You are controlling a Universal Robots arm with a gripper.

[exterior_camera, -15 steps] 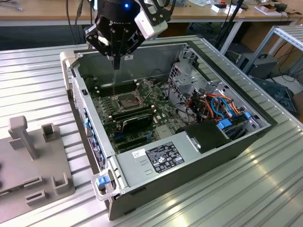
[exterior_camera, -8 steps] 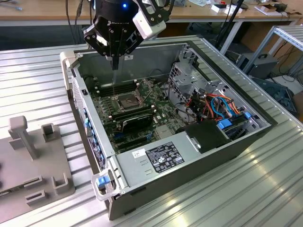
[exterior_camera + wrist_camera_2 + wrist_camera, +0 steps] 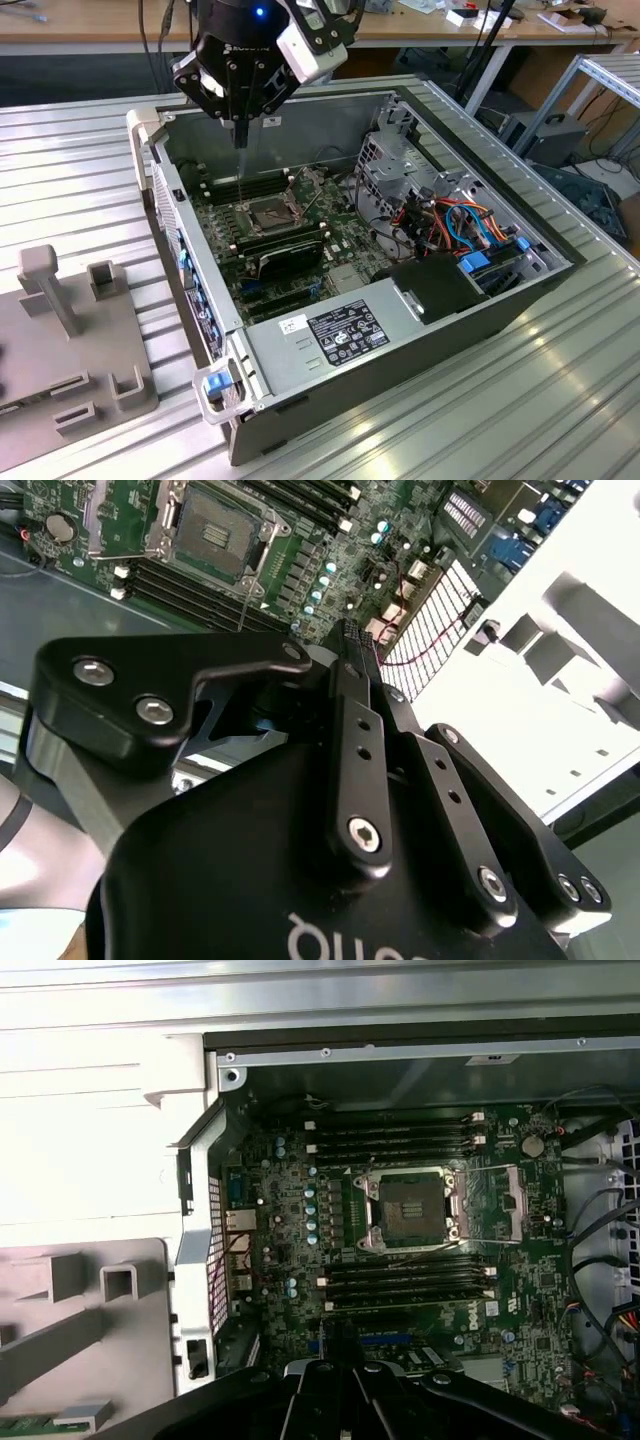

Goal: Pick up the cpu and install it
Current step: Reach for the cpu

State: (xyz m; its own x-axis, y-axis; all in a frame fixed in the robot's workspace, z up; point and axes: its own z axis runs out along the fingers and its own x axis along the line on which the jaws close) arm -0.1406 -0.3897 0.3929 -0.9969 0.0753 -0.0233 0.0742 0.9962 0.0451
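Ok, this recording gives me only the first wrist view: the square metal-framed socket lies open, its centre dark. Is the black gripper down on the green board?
Observer: No. In the exterior view the black gripper hangs above the open grey metal computer case, apparently well clear of the square metal-framed socket.
Operator: Anything in the case outside my view?
Observer: A grey metal power-supply box sits at the case's end nearest the exterior camera.
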